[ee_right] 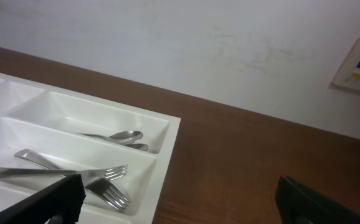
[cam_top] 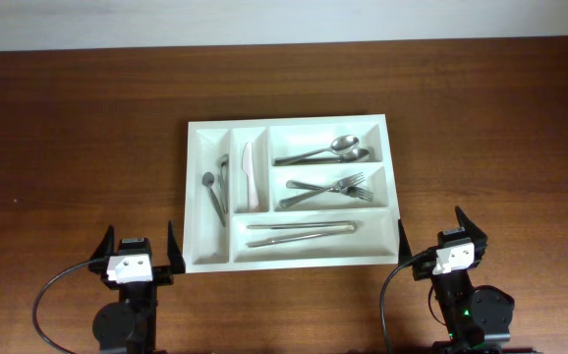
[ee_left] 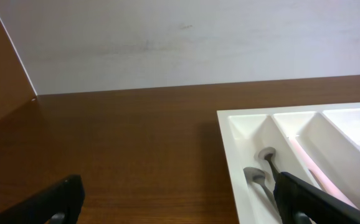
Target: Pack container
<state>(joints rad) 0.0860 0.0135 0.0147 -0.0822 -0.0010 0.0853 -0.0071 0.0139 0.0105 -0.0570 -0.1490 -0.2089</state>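
Container [cam_top: 377, 236] holds cutlery [cam_top: 328, 187], knife [cam_top: 250, 177] perhaps plastic; left gripper [cam_top: 137, 241], right gripper [cam_top: 436, 236] wide, empty.

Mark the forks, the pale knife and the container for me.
forks [cam_top: 328, 187], overhead view, on the shafts at mid-length.
pale knife [cam_top: 250, 182], overhead view, middle of its length.
container [cam_top: 208, 244], overhead view, bare floor of its leftmost narrow compartment.

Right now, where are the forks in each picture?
Overhead: the forks lie in the middle wide slot of the tray, right of centre.
Left wrist: not in it; the tray corner at lower right shows no forks.
Right wrist: the forks are at lower left, one slot nearer the camera than the spoons.
Shared landmark: the white tray, seen in all three.
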